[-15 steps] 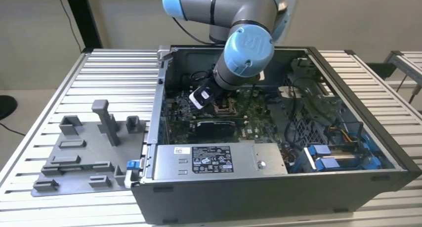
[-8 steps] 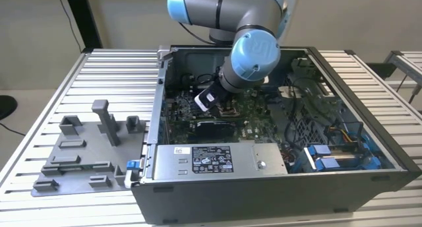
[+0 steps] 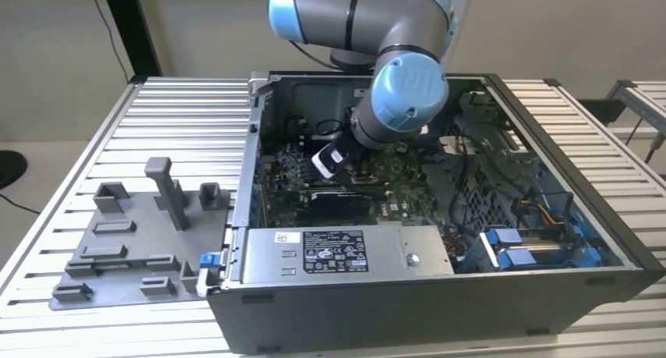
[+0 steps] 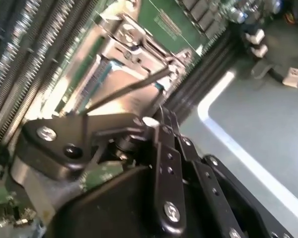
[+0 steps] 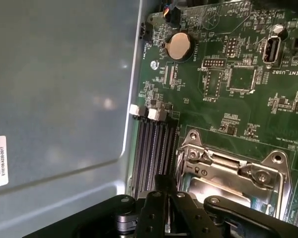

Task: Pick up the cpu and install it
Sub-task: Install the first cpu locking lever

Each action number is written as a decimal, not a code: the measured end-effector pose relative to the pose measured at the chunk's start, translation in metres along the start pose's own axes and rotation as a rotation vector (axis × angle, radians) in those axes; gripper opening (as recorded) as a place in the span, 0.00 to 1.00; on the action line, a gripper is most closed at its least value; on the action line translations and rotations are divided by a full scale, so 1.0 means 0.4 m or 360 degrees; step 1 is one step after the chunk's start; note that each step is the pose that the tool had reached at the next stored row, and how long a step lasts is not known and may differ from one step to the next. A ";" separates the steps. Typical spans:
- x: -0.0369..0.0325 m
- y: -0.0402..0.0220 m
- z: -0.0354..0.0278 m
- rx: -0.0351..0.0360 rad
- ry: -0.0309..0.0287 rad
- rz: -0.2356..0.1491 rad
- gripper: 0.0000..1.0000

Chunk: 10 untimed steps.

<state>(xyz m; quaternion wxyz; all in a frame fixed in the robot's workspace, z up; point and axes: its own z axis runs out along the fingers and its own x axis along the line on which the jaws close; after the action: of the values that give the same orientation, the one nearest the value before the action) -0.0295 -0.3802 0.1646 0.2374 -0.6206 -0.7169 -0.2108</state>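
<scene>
The robot arm (image 3: 408,93) reaches down into the open computer case (image 3: 437,295). Its gripper (image 3: 357,173) hangs low over the green motherboard (image 3: 395,167).

The exterior view shows the whole case, the silver power box (image 3: 344,253) at the front, and a grey holder tray (image 3: 136,241) on the slatted table (image 3: 177,116), off to the exterior view's left.

The first wrist view shows the board up close: a round coin battery (image 5: 179,45), the long dark memory slots (image 5: 151,153) and the shiny socket frame (image 5: 268,168).

In the second wrist view a thin lever (image 4: 124,91) crosses the socket. A flat, pale silver piece lies inside the frame, right by the gripper's tip. It looks like the cpu (image 4: 134,106), but the view is too poor to be sure.

The wrist views show that the gripper is closed.
</scene>
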 end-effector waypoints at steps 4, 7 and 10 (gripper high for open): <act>0.013 0.000 -0.020 -0.0002 0.00158 -0.0002 0.00; 0.032 -0.004 -0.049 -0.0001 0.00142 -0.0001 0.00; 0.048 -0.019 -0.067 -0.0002 0.00148 -0.0001 0.00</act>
<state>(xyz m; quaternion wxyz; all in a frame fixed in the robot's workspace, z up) -0.0370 -0.3822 0.1976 0.2404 -0.6195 -0.7160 -0.2142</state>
